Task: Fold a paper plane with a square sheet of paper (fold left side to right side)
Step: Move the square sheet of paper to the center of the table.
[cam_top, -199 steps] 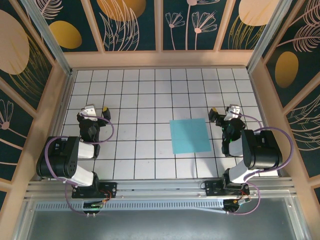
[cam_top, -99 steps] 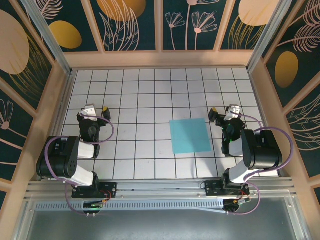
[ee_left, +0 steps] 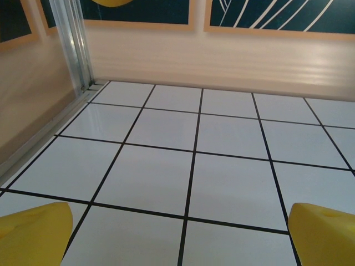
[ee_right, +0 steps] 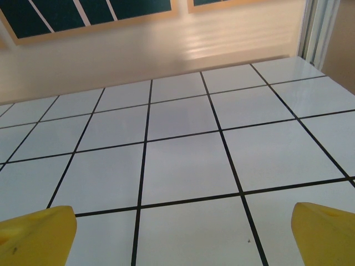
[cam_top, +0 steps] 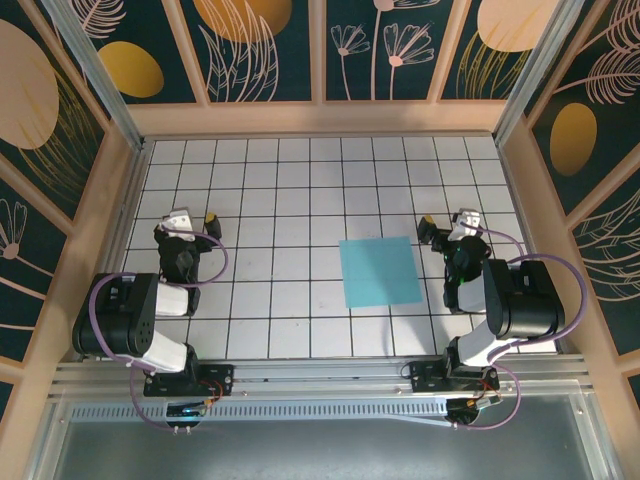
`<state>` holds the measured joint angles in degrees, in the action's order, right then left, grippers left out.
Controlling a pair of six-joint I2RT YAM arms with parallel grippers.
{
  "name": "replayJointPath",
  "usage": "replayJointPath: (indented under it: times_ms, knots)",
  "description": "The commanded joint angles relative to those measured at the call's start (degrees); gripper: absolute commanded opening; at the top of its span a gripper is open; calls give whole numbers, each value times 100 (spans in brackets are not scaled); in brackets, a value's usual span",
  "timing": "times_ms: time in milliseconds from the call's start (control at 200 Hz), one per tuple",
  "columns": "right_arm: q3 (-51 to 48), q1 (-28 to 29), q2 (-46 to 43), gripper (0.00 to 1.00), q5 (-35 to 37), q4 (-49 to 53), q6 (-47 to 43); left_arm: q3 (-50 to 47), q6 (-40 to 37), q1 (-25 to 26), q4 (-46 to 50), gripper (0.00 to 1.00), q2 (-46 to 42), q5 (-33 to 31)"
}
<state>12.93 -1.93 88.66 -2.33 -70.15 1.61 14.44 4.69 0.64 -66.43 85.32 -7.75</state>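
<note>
From above, the square sheet of paper (cam_top: 381, 271) lies flat on the counter (cam_top: 280, 200), right of centre, just beside the right fingers (cam_top: 427, 230) and well apart from the left fingers (cam_top: 210, 217). In the left wrist view, the left fingers are spread wide over bare tiles (ee_left: 233, 188). In the right wrist view, the right fingers are spread wide too

1. The left arm (cam_top: 130, 320), built of glossy black rounded housings and white link sections, is trailing a thin purple cable (cam_top: 223, 262).
2. The right arm (cam_top: 510, 300) is showing the same black-and-white build, with its own purple cable (cam_top: 560, 258).
3. The left tool (ee_left: 177, 235) and right tool (ee_right: 180, 235) are wearing bright yellow rounded fingertip pads (ee_left: 33, 233).
</note>
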Motion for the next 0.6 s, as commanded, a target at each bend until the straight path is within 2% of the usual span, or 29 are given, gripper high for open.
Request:
replayJointPath:
  times_ms: [0,80,160,270,355,460,596]
  knots:
    - [656,-22,-493,99,169,1099,-2,516,-12,-43,959,99,-545,12]
    - [1295,-25,-740,99,-3,2456,112,682,41,-38,1410,99,-965,1]
    - [1795,-12,-905,99,-286,3382,375,733,278,-38,1733,99,-1451,56]
    - [2475,34,-1035,99,-760,4543,911,1072,1047,-38,2975,99,-2067,-128]
    - [2830,175,-1108,99,-1016,5213,1161,1299,1660,-38,3895,99,-2402,-43]
    - [3047,482,-1195,99,-1124,5911,1264,1338,2265,-39,4594,99,-2686,532]
    - [3094,1060,-1281,99,-844,6522,1318,1066,2907,-38,5018,99,-3081,1171]
